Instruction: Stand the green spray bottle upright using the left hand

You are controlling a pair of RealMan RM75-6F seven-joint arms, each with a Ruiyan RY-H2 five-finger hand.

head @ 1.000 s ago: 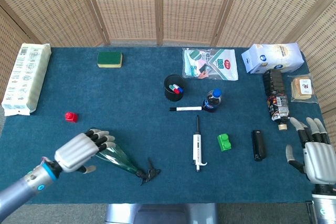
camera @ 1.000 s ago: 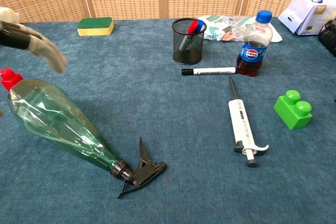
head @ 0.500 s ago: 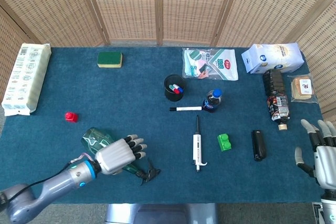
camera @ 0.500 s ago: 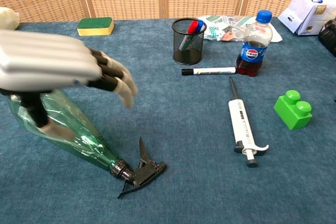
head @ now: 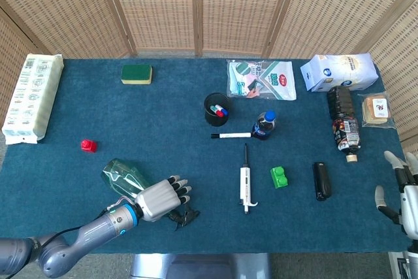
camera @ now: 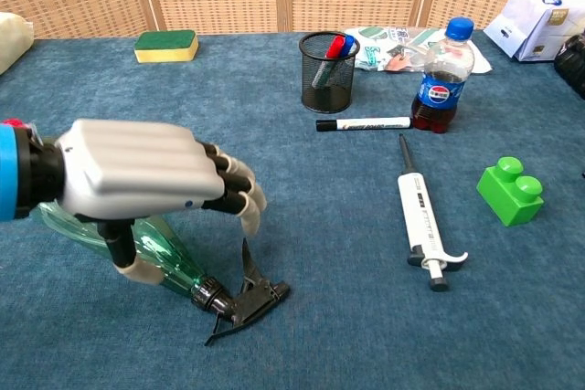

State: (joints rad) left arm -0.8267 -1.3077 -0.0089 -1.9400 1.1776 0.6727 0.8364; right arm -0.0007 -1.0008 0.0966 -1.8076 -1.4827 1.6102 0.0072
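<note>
The green spray bottle (head: 123,176) lies on its side on the blue cloth, with its base to the far left and its black trigger nozzle (camera: 243,300) toward the near right. My left hand (camera: 146,180) hovers over the bottle's neck end, and its fingers (camera: 239,196) are spread and bent down past the far side. The thumb (camera: 128,260) hangs on the near side against the green body (camera: 174,260). In the head view the left hand (head: 159,198) covers the bottle's narrow part. My right hand (head: 406,191) stays at the table's right edge, fingers apart, holding nothing.
A mesh pen cup (camera: 329,70), a cola bottle (camera: 441,75), a marker (camera: 363,122), a white pipette (camera: 422,221) and a green brick (camera: 510,191) lie to the right. A small red brick (head: 88,145) sits left of the bottle, and a green sponge (camera: 165,44) lies at the back.
My left hand slid from the bottle's base along its body to the neck end and came lower over it. The right hand drew back toward the near right edge. The bottle stays lying.
</note>
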